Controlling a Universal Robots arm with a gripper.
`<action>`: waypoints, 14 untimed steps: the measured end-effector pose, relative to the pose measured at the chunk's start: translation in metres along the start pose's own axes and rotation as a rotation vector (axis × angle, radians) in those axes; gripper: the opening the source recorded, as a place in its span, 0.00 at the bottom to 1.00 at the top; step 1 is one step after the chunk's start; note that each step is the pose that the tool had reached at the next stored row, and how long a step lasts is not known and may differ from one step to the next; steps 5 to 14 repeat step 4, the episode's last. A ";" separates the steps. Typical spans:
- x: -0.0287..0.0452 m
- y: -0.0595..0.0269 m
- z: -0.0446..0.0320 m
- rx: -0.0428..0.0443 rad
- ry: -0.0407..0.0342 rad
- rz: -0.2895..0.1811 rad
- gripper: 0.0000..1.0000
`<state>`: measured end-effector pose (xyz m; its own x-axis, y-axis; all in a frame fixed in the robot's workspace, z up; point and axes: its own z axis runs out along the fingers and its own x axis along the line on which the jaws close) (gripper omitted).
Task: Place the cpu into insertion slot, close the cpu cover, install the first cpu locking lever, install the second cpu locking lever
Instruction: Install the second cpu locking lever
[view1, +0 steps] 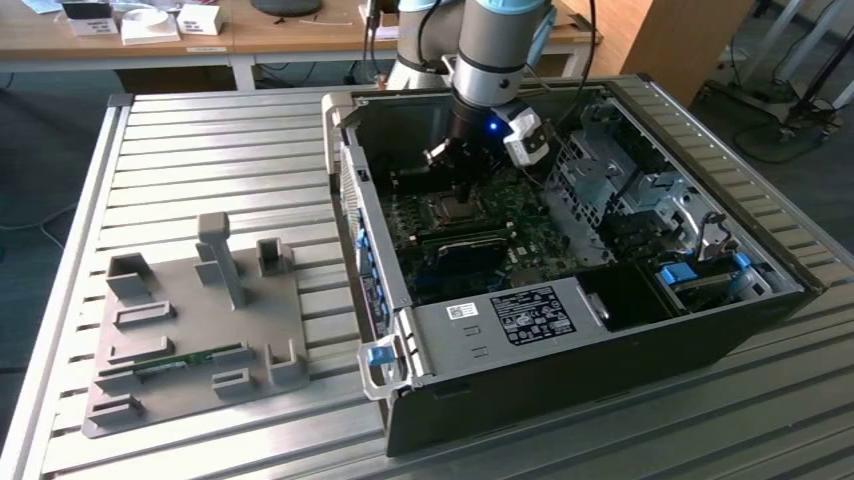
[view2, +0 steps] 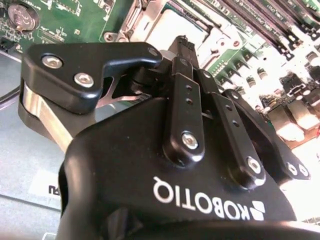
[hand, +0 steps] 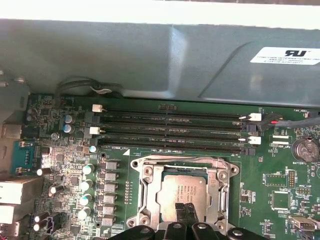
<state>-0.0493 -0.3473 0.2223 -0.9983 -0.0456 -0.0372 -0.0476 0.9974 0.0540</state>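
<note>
Tool (hand: 187, 212) hangs straight down over the socket, fingertips together at the lower centre of the first wrist view, touching or just above the cpu (hand: 180, 192). Cpu lies flat in the insertion slot; the cpu cover (hand: 180, 167) frames it, so pressing suits closed tips.

PC case (view1: 574, 330) lies open on the table (view1: 200, 150), w/ the motherboard (view1: 501, 215) inside it. My claw (view1: 461, 185) hangs in the case, right over the cpu (hand: 181, 192), which sits in the socket under the cpu cover (hand: 150, 192). Fixture tray (view1: 194, 330) lies on the table, to the exterior view's left of the case.
</note>
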 end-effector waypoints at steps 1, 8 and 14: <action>0.0000 0.0000 -0.0005 0.0003 0.0002 0.000 0.11; 0.0000 0.0000 -0.0009 0.0003 0.0002 0.000 0.11; 0.0000 0.0000 -0.0009 0.0003 0.0002 0.000 0.11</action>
